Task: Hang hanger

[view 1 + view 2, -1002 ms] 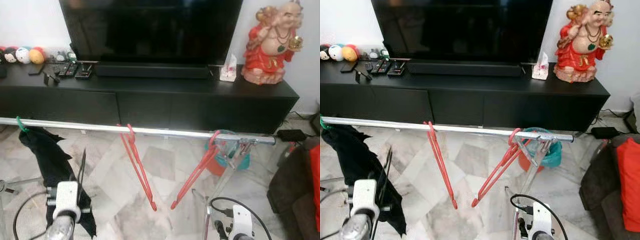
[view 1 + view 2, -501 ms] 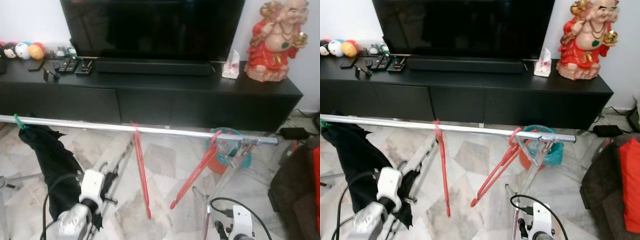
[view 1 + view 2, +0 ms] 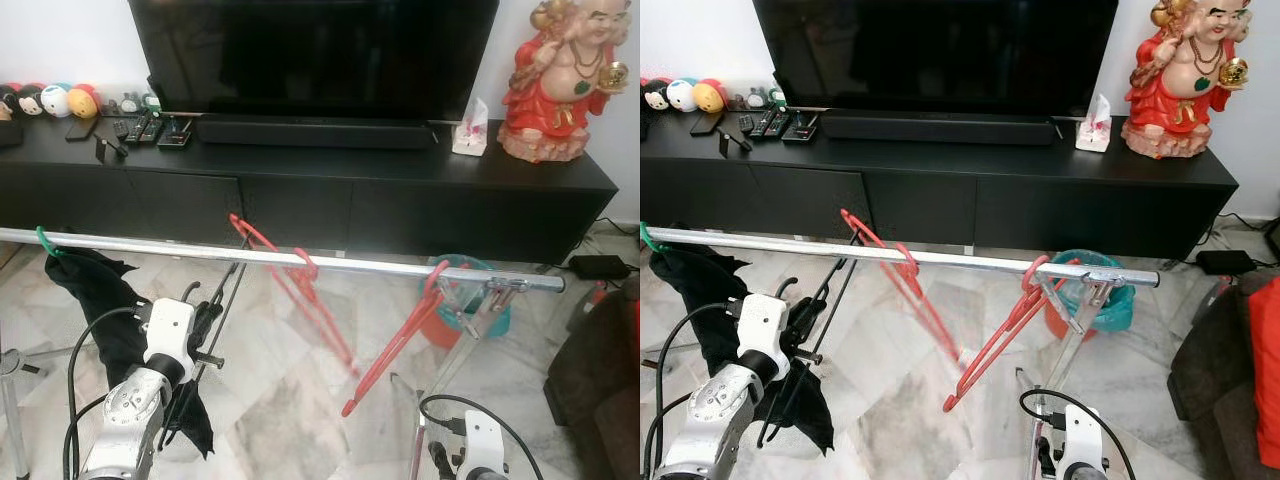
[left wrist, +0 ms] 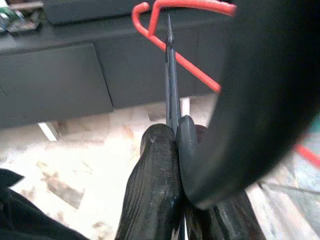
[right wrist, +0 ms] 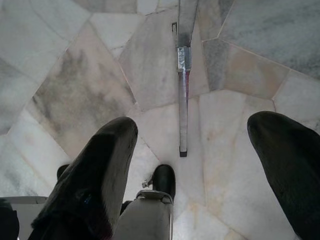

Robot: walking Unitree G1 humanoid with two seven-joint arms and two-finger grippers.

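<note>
A silver rail runs across in front of me. A red hanger has its hook over the rail and sits tilted, with one end raised to the left above the rail. My left gripper reaches up from below and is shut on a black hanger; in the left wrist view its fingers are pressed together against the black hanger. A second red hanger hangs slanted further right. My right gripper is low, open over the floor.
A black garment hangs on a green hook at the rail's left end. Behind the rail stand a black TV console, a TV and a red statue. The rack's leg and a teal bucket are on the right.
My left gripper has risen toward the rail. The left red hanger went from hanging straight down to tilted, with one end lifted up and to the left.
</note>
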